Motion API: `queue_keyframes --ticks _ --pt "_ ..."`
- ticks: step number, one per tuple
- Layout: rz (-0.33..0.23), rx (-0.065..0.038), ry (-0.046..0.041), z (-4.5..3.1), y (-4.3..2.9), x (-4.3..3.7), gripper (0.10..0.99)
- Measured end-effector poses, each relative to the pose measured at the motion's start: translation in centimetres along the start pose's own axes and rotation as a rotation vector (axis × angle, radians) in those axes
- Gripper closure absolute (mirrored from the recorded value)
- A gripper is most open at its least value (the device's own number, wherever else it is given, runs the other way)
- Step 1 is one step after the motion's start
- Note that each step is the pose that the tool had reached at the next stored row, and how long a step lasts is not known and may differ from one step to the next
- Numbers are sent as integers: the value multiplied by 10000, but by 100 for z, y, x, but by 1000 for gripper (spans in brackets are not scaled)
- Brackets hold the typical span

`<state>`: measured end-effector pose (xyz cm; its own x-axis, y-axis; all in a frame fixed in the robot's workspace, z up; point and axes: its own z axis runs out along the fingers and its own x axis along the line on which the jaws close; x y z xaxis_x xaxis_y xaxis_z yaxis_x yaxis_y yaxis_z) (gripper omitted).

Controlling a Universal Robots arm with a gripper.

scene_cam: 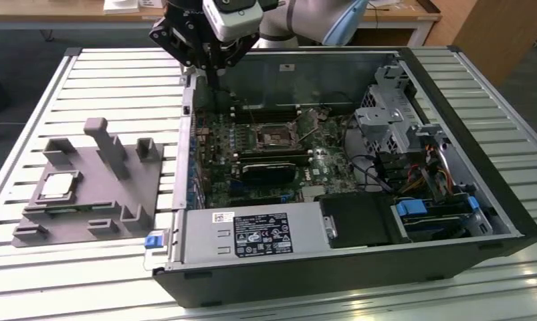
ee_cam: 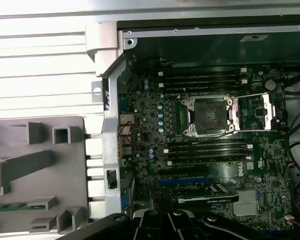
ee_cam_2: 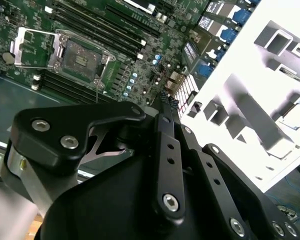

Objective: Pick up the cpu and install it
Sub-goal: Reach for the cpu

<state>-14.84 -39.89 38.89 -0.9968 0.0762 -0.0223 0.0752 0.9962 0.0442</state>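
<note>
Over the edge of the open case (scene_cam: 358,271), the gripper (scene_cam: 212,77) is hovering closed and empty; the cpu (scene_cam: 59,185) is lying on the grey fixture (scene_cam: 108,144), not yet picked, and the socket (ee_cam: 208,116) is standing empty.

A black, open-sided desktop computer case (scene_cam: 340,274) is lying on a white slatted metal table (scene_cam: 116,73). Inside it, a green motherboard (scene_cam: 326,164) (ee_cam: 150,125) is lying flat, and its dark square socket (scene_cam: 275,137) (ee_cam: 209,116) (ee_cam_2: 80,56) is sitting with the metal frame swung open. Long black memory slots (ee_cam: 200,80) are running alongside the socket, and a black expansion card (scene_cam: 268,170) (ee_cam: 207,192) is sitting nearby. A silver labelled power supply box (scene_cam: 250,234) is filling the case's near corner, while a silver drive cage (scene_cam: 384,120) is standing on the exterior view's right, above a bundle of coloured cables (scene_cam: 424,177). A large grey plastic fixture with upright posts (scene_cam: 116,160) (ee_cam: 35,165) (ee_cam_2: 250,115) is resting just beside the case on the exterior view's left.
</note>
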Motion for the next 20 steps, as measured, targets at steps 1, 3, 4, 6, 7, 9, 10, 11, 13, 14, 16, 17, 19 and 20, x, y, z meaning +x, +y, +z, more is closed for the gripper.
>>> queue_keyframes --ticks 1,3,4,6,7,9,10,11,13,14,16,17,19,20 --pt "1 -1 -1 2 -1 12 980" --pt "-1 0 4 4 2 13 980" --pt "-1 1 7 4 2 14 980" --pt "1 1 11 8 1 27 980" --pt "1 0 13 10 1 34 980" --pt "1 1 16 11 -1 53 980" --pt "1 0 16 13 -2 61 980" --pt "1 2 20 14 -2 63 980" --pt "0 2 22 16 -2 67 980" --pt "-1 2 23 17 -2 67 980" --pt "2 1 23 18 -1 72 980" --pt "2 -3 23 18 -2 78 980" --pt "1 -8 23 17 -3 90 980" --pt "1 -9 23 18 -3 96 980"
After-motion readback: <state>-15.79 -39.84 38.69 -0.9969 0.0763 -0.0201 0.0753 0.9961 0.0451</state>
